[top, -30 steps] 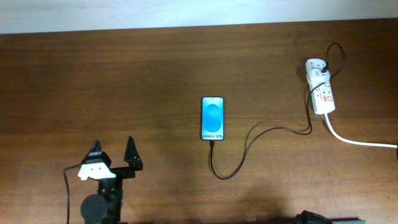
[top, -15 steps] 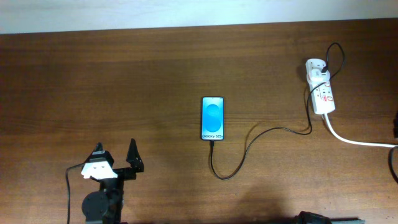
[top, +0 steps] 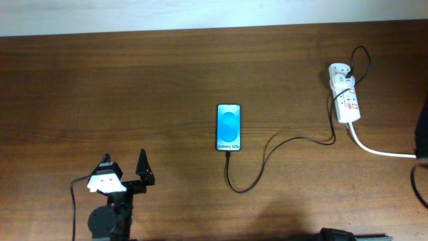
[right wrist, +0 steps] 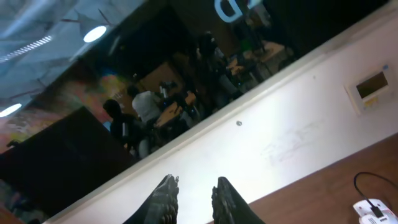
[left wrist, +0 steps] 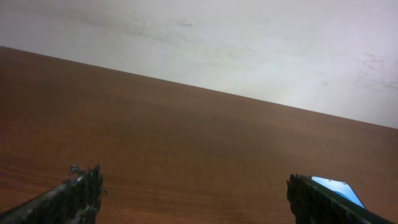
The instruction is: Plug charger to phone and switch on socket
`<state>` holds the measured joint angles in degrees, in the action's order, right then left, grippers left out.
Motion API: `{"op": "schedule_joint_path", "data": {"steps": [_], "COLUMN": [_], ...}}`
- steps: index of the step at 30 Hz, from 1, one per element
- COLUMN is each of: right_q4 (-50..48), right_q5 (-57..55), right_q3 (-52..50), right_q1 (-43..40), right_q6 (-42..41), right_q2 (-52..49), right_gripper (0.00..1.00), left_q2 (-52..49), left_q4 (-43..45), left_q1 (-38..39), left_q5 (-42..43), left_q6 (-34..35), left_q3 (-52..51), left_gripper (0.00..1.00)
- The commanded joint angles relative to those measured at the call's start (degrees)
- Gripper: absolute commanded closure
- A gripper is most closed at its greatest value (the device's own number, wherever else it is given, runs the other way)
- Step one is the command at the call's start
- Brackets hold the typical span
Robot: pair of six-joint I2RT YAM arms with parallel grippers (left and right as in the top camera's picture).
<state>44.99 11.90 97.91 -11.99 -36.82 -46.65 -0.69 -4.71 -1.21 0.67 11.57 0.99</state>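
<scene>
Overhead: the phone (top: 229,127) is seen lying flat near the middle of the brown table (top: 134,80), its blue screen lit and white text at its near end. The charger (top: 267,157) is shown as a thin black cable that meets the phone's near end, loops toward the front edge and is led right to the socket (top: 346,100), which lies near the table's far right corner with its thick white cord (top: 384,152) trailing off the right side. The positions of the red switches are too small to be read. The left gripper (top: 124,161) is pictured at the front left, well apart from the phone, its 2 fingers spread wide with nothing between them

Left wrist: the left gripper (left wrist: 193,199) is again seen spread over bare tabletop, and a blue corner of the phone (left wrist: 336,188) is caught just beside the right-hand finger (left wrist: 317,202)

Right wrist: the right gripper (right wrist: 194,199) is aimed up at a pale wall (right wrist: 280,143), its fingers drawn almost together and nothing held; the socket (right wrist: 376,211) is glimpsed at the lower right corner
</scene>
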Motion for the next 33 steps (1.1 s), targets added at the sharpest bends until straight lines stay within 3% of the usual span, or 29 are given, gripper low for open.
{"op": "schedule_joint_path", "data": {"steps": [1, 11, 13, 18, 30, 33], "right_q4": [-0.66, -2.64, -6.45, -11.89, -11.58, -11.61], "right_q5": [-0.39, -7.72, -7.87, -9.05, -12.63, -12.66], "right_q3": [-0.50, -2.89, -6.84, -13.68, -13.75, -13.75], "right_q1": [0.46, 6.78, 6.78, 6.78, 6.78, 6.73], "right_q6": [0.63, 2.08, 2.10, 2.12, 2.54, 2.54], "right_q2": [6.64, 26.58, 30.80, 39.54, 41.66, 41.66], "right_gripper": [0.76, 0.76, 0.63, 0.55, 0.53, 0.53], "left_q2": [0.39, 0.39, 0.39, 0.39, 0.35, 0.13], "left_q4": [0.13, 0.13, 0.13, 0.13, 0.37, 0.09], "left_q1": [-0.35, 2.45, 2.45, 2.45, 2.45, 2.45], "left_q5": [0.48, 0.48, 0.48, 0.48, -1.84, -2.82], "left_q6": [-0.94, -0.94, -0.96, -0.94, -0.98, -6.58], "left_q3": [-0.52, -0.52, -0.52, -0.52, -0.50, -0.48], "left_gripper": [0.01, 0.01, 0.01, 0.01, 0.01, 0.01]}}
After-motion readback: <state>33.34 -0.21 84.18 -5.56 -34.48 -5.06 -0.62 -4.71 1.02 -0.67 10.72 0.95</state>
